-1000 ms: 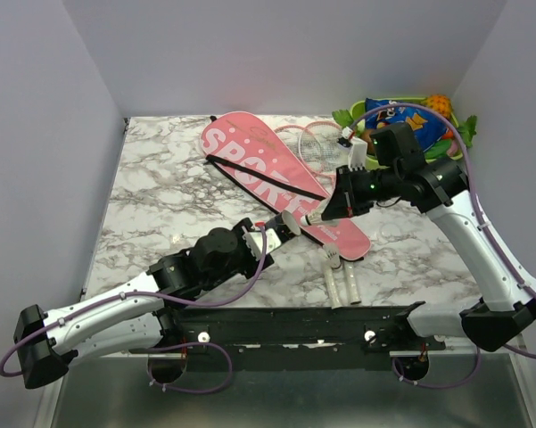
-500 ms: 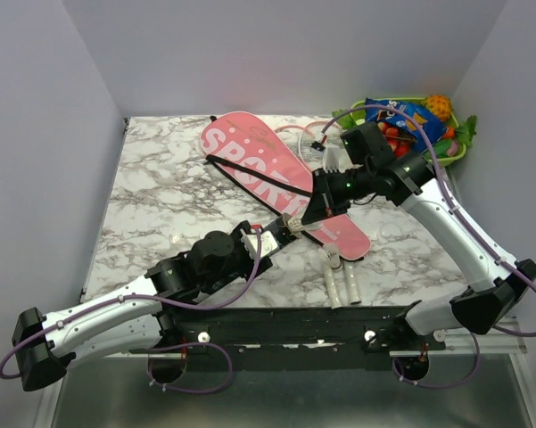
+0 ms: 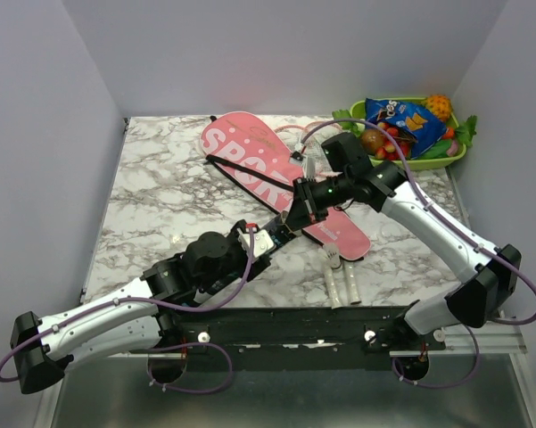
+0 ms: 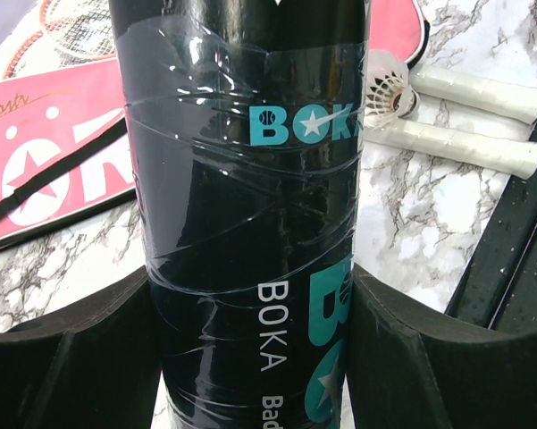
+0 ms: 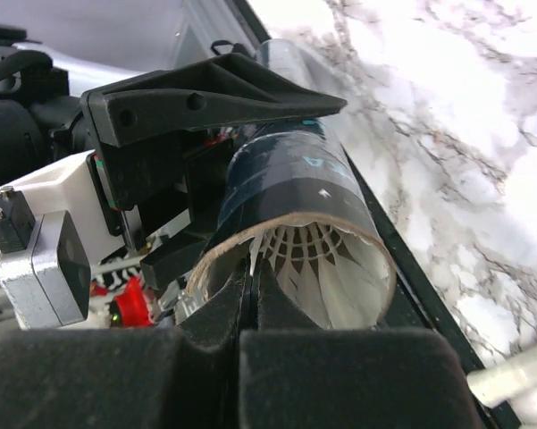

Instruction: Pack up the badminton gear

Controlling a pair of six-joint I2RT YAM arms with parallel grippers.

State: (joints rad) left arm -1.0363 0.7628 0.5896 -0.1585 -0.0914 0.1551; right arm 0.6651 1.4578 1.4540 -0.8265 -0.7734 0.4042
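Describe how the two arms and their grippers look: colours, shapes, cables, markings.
The left arm and right arm both have smooth white link shells between bulky black joints, each trailed by a thin purple cable. A small green light glows near the right wrist. The left gripper and right gripper have thick matte black fingers with no visible lettering.

racket bag (image 3: 250, 156) 1 | rackets (image 3: 332, 285) 2 | tube (image 4: 250, 223) 1 | shuttlecocks (image 4: 389, 89) 2 | tray (image 3: 455, 159) 1
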